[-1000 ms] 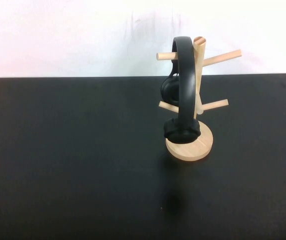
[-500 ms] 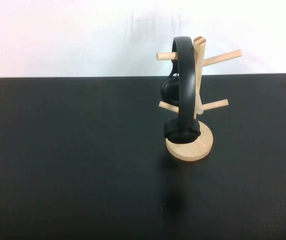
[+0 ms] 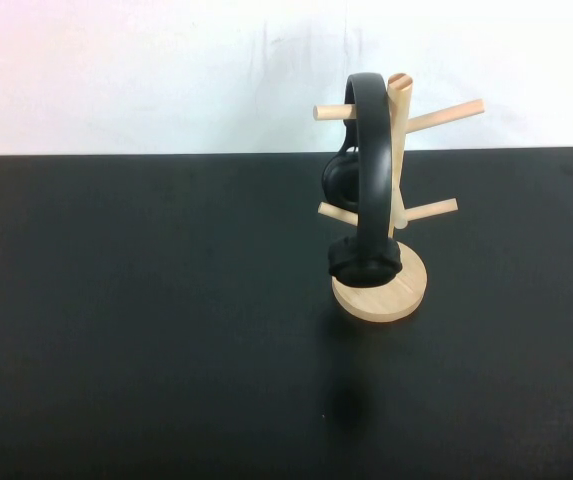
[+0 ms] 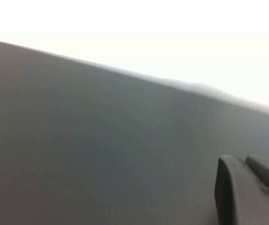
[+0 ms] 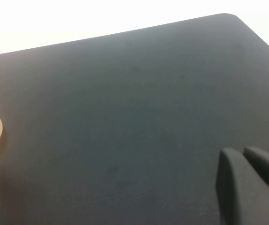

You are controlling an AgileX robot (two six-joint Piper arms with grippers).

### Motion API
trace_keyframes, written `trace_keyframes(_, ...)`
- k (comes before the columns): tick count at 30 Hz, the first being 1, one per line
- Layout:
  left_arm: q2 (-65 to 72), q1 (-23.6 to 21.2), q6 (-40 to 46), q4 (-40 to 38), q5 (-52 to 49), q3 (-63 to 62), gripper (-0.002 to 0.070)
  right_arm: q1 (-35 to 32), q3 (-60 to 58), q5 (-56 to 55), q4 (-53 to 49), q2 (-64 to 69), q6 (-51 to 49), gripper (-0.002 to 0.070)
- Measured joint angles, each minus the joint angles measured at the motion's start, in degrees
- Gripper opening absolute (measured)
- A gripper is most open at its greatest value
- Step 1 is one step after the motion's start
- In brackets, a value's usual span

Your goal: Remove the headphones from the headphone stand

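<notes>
Both pincers sit low, shut on nothing; headphones (image 3: pixel 364 190) hang on the headphone stand (image 3: pixel 394 240).

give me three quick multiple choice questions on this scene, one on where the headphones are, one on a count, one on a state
1. Where are the headphones?
A. hung on the stand
B. flat on the table
C. in a gripper

2. How many pegs does the stand show?
A. two
B. four
C. six

3. What holds the headphones now?
A. left gripper
B. right gripper
C. neither

Answers:
1 A: the headband loops over an upper peg.
2 B: two upper and two lower pegs show in the high view.
3 C: the left gripper and right gripper show only at the edge of their own wrist views, over bare black table, away from the headphones.
</notes>
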State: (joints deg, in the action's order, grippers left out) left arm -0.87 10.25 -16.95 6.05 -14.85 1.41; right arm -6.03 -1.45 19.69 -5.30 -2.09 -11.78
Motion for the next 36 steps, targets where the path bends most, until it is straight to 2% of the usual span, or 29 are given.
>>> trace_keyframes(5,0.0,0.0,-6.0,-9.4,9.5,0.0,0.0000,0.0,0.0,0.0,0.0,0.0,0.0,-0.0006)
trace_keyframes(13,0.0,0.0,-7.9,-10.8,13.9,0.0,0.0000,0.0,0.0,0.0,0.0,0.0,0.0,-0.0006)
trace_keyframes(16,0.0,0.0,-12.0,-13.8,11.1,-0.1,0.0000,0.0,0.0,0.0,0.0,0.0,0.0,-0.0006)
trace_keyframes(21,2.2,0.0,-12.4,-15.9,-6.3,-8.8,0.0000,0.0,0.0,0.0,0.0,0.0,0.0,-0.0006)
trace_keyframes(26,14.8,0.0,-1.5,-19.2,-23.1,-22.4,0.0000,0.0,0.0,0.0,0.0,0.0,0.0,-0.0006)
trace_keyframes(30,26.6,0.0,8.4,-24.6,-30.7,-32.0,0.0000,0.0,0.0,0.0,0.0,0.0,0.0,-0.0006)
trace_keyframes(33,36.0,0.0,21.1,-32.7,-31.9,-36.7,0.0000,0.0,0.0,0.0,0.0,0.0,0.0,-0.0006)
trace_keyframes(36,43.8,0.0,34.8,-47.2,-31.5,-38.8,0.0000,0.0,0.0,0.0,0.0,0.0,0.0,-0.0006)
